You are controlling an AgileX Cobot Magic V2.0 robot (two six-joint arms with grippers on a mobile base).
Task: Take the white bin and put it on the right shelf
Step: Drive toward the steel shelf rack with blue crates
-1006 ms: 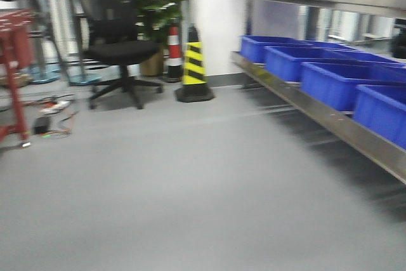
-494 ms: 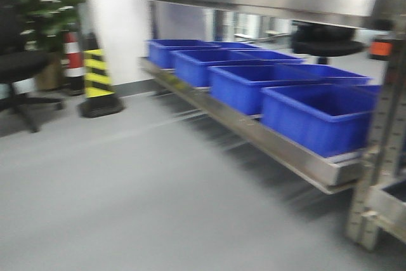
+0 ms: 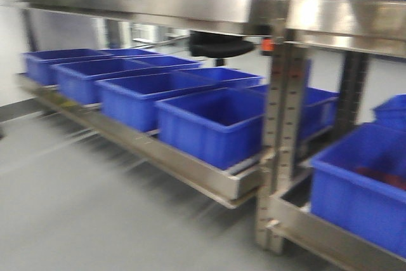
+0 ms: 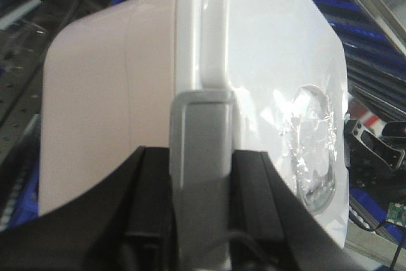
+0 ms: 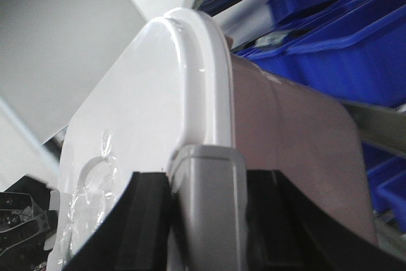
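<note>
- Grey floor (image 3: 76, 220) runs under the right shelf (image 3: 158, 6), whose shiny rails and perforated upright (image 3: 282, 125) fill the front view. Blue bins (image 3: 209, 125) stand in a row on its lower tier, with one more in the bay right of the upright. We see no white bin and no arm in this view.
- Compared with the two earlier front pictures, the view has swung to the right. The office chair, the striped cone and the plant have gone out of frame. The rack, once at the right edge, now runs slantwise across the view, close, with a second bay showing. The picture is smeared, so we judge the base is mid-turn.
- For the task, we read this as the carry stage nearly lined up with the shelf. What remains is a free spot among the blue bins, and none shows clearly yet.
- In the left wrist view the white bin (image 4: 95, 106) is held up close, lid (image 4: 266, 49) on. The left gripper (image 4: 200, 182) has its black jaws drawn in on either side of the grey clasp (image 4: 200, 131) at the rim, holding the bin by it.
- In the right wrist view the right gripper (image 5: 206, 214) grips the opposite end the same way. Its jaws are narrow around that end's grey clasp (image 5: 206, 176), with blue bins behind.
</note>
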